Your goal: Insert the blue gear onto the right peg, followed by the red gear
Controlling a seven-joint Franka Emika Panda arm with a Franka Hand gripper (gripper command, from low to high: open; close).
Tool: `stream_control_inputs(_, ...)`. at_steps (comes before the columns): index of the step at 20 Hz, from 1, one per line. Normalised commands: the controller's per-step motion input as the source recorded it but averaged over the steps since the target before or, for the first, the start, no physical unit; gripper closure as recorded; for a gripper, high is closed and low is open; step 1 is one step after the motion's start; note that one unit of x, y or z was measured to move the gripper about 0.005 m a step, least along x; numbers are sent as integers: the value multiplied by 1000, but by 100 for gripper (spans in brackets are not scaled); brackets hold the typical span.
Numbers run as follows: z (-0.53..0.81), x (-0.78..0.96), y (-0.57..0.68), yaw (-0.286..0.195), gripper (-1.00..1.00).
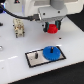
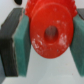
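Above the table (image 1: 12, 55), toward the far side of the scene, the hand (image 1: 50, 26) grips the red gear (image 1: 50, 27), holding it clear of the surface. In the wrist view the red gear (image 2: 50, 32) sits squeezed between two teal pads (image 2: 23, 42), its centre hole facing the camera. Nearer, on the exterior view's right end of the grey black-edged plate (image 1: 35, 59), the blue gear (image 1: 52, 52) lies flat. The right peg shows through the blue gear's centre hole. At the exterior view's far left a small beige object (image 1: 18, 27) stands on the table.
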Motion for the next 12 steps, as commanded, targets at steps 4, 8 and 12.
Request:
stream_control_inputs(4,360,809,-106,0,100)
stream_control_inputs(8,282,776,-85,0,100)
stream_control_inputs(12,207,763,-131,0,100)
